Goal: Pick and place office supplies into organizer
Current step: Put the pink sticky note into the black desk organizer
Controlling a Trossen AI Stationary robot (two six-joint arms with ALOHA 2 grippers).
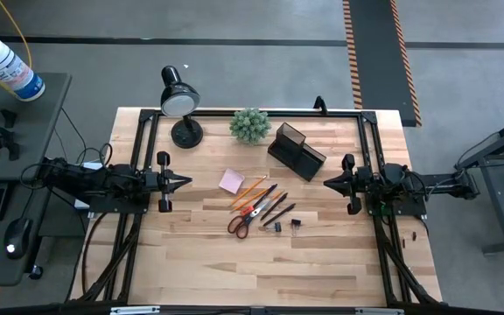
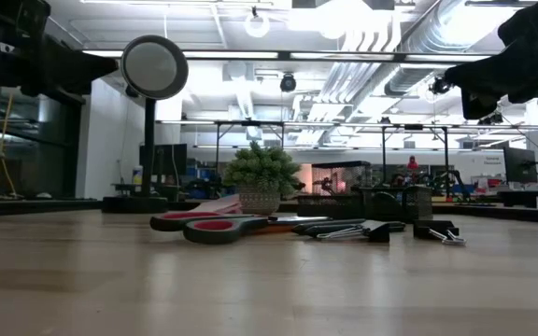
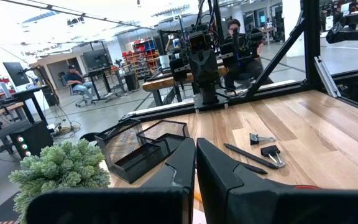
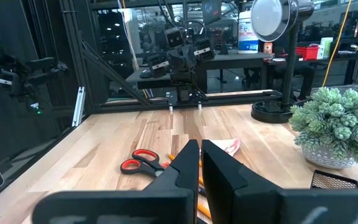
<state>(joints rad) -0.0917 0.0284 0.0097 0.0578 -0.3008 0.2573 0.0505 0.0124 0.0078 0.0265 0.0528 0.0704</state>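
- Both grippers idle, fingers closed, empty: left gripper [image 1: 185,181] frame-left, right gripper [image 1: 329,183] frame-right.
- Pink square sticky-note pad [image 1: 231,181], red-handled scissors [image 1: 242,222] lie mid-bench; dark smoky-black plastic organizer [image 1: 296,150] upper centre.
- Open fingers first, descend squarely over one item.

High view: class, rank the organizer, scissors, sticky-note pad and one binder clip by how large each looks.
Largest to smallest:
1. organizer
2. scissors
3. sticky-note pad
4. binder clip
The scissors and pad are close, so that order is unsure.
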